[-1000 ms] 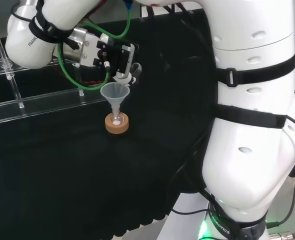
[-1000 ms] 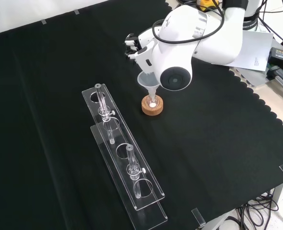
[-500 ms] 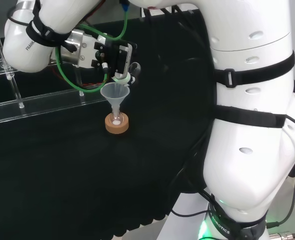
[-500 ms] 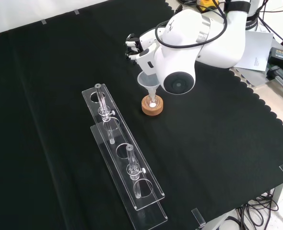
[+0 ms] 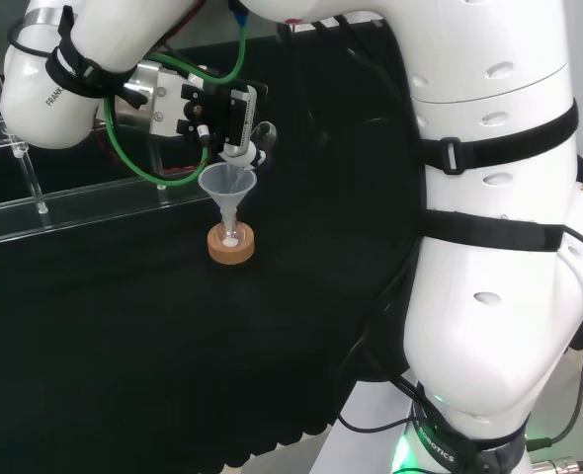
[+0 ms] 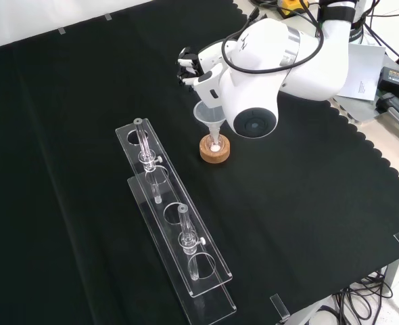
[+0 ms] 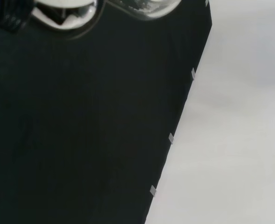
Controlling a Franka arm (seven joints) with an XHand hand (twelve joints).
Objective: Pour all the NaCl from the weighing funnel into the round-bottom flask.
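A clear funnel (image 5: 227, 188) (image 6: 209, 116) stands in the neck of a small round-bottom flask on a cork ring (image 5: 231, 245) (image 6: 215, 150). White powder (image 5: 230, 240) (image 6: 215, 145) lies in the flask's bottom. The hand (image 5: 224, 117) (image 6: 198, 68) hovers just above the funnel's rim, on its far side in the head view. Its fingers are curled on a small clear piece, the weighing funnel (image 5: 263, 132), tilted toward the funnel's mouth. In the wrist view a curved clear glass piece (image 7: 147, 5) shows beside a blurred white part of the hand (image 7: 63, 11).
One long clear rack (image 6: 169, 210) (image 5: 84, 202) with a few thin glass tubes stands left of the flask in the front view. The cloth's scalloped edge (image 6: 362, 142), papers and cables lie to the right there. The big white arm link (image 6: 267, 61) hangs over the flask.
The hand with the weighing funnel has stayed nearly in place by the funnel's mouth. The arm's link has shifted right in the front view. Funnel and flask stay put.
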